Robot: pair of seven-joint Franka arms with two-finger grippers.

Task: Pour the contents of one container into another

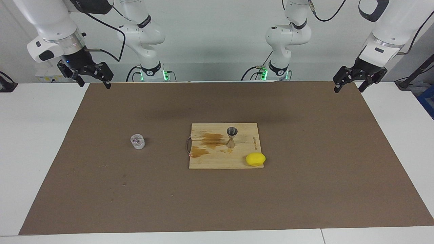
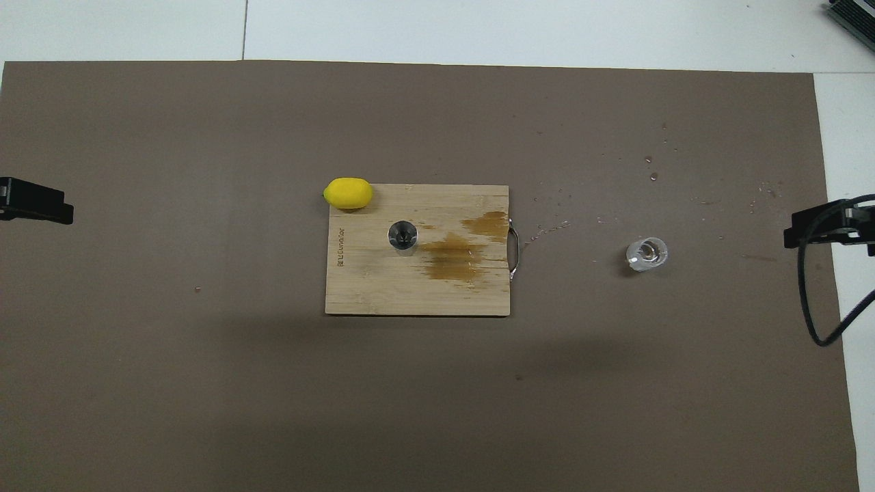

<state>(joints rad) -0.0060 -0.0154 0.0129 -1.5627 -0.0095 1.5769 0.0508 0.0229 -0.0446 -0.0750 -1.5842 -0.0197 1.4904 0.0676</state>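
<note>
The clear glass cup (image 1: 137,141) stands upright on the brown mat toward the right arm's end; it also shows in the overhead view (image 2: 647,253). The silvery hourglass jigger (image 1: 232,136) stands upright on the wooden cutting board (image 1: 220,159), and the overhead view looks down into its cone (image 2: 402,237). My right gripper (image 1: 94,84) hangs open and empty, high over the middle of the mat's short edge at its own end. My left gripper (image 1: 349,88) hangs open and empty, high over the middle of the mat's short edge at its own end. Both arms wait. Only the grippers' tips show in the overhead view, the left (image 2: 34,201) and the right (image 2: 820,225).
A yellow lemon (image 1: 255,159) lies at the board's corner, farther from the robots than the jigger. Dark wet stains (image 2: 452,256) mark the board (image 2: 383,287) beside the jigger. A metal handle (image 2: 514,249) is on the board's edge toward the cup. Small droplets dot the mat near the cup.
</note>
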